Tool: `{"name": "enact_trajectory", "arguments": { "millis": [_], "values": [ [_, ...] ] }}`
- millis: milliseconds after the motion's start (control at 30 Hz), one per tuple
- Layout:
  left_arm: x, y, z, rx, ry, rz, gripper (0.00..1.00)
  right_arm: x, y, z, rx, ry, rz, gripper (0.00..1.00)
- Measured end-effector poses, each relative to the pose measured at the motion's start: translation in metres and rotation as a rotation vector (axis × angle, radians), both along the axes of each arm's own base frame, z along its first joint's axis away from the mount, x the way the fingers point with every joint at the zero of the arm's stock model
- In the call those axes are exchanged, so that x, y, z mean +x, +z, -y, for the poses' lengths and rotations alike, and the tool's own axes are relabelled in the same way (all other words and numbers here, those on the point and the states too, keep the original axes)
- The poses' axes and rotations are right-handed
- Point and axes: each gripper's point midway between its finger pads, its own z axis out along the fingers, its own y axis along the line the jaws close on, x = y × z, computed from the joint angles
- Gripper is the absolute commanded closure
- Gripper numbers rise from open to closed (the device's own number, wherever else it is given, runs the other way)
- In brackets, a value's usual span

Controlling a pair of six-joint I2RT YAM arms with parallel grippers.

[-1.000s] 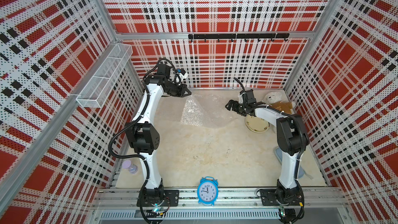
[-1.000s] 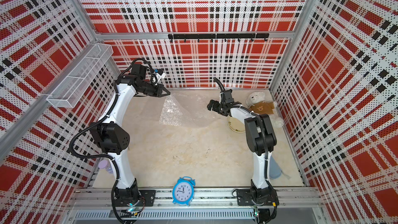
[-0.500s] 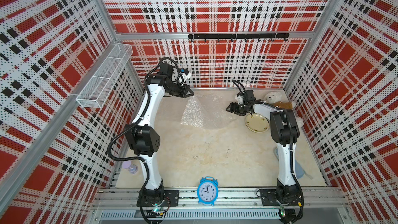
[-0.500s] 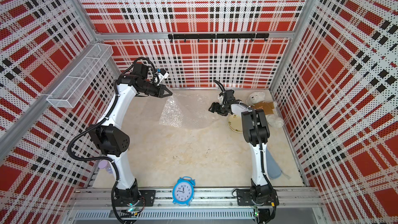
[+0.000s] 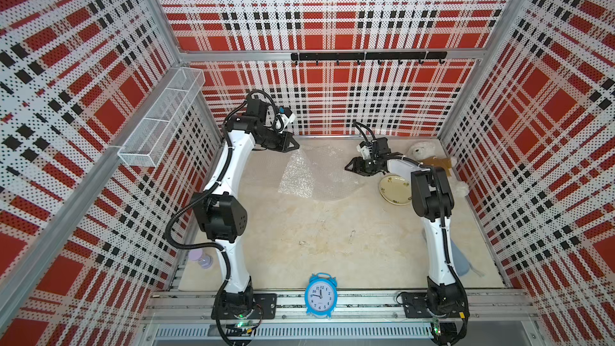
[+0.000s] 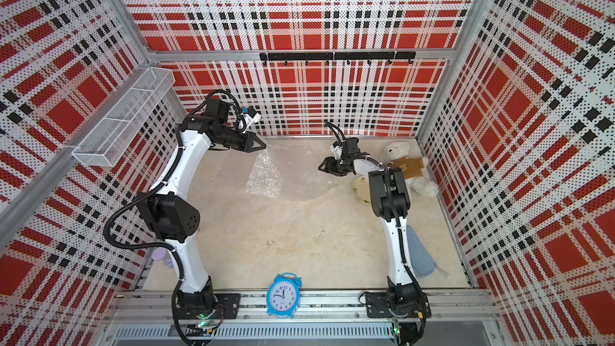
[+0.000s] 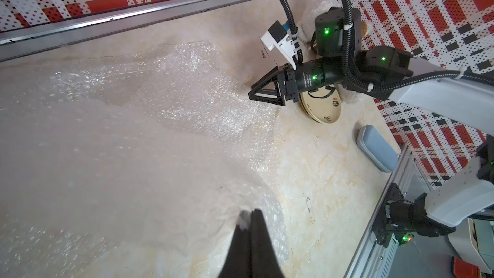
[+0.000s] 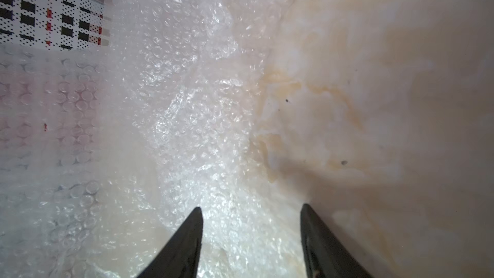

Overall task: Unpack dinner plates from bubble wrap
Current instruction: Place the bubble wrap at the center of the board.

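Left pincer sits high, jaws pressed together; right pincer sits low, jaws apart.

The left arm and the right arm are built of white links joined by bulky black housings. Ribbed black cables loop beside them. Each wrist carries a white camera block, green lights glow on the joints, and the fingers are black and pointed
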Motion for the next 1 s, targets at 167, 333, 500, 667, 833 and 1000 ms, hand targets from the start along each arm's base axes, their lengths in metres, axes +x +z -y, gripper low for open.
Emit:
{"name": "enact_trajectory", "arguments": {
  "millis": [167,333,500,667,833,1000],
  "values": [
    [0.0,0.001,0.0,0.0,0.001,0.002,1.0,-0.002,-0.005,-0.004,0.008,0.003,-0.008,0.74],
    [0.001,0.0,-0.002,0.009,0.01,0.002,1.0,-0.007,-0.015,-0.005,0.022,-0.003,-0.016,0.86],
    [0.003,-0.002,-0.007,0.031,0.029,0.004,1.0,-0.014,-0.014,0.0,0.04,-0.03,-0.009,0.92],
    [0.006,-0.004,-0.015,0.065,0.059,0.007,1.0,-0.022,0.0,0.006,0.061,-0.062,0.01,0.94],
    [0.007,-0.007,-0.022,0.091,0.082,0.003,1.0,-0.025,0.035,0.011,0.086,-0.104,0.077,0.96],
    [0.009,-0.009,-0.034,0.1,0.108,-0.004,1.0,-0.025,0.059,0.015,0.107,-0.144,0.133,0.96]
  ]
}}
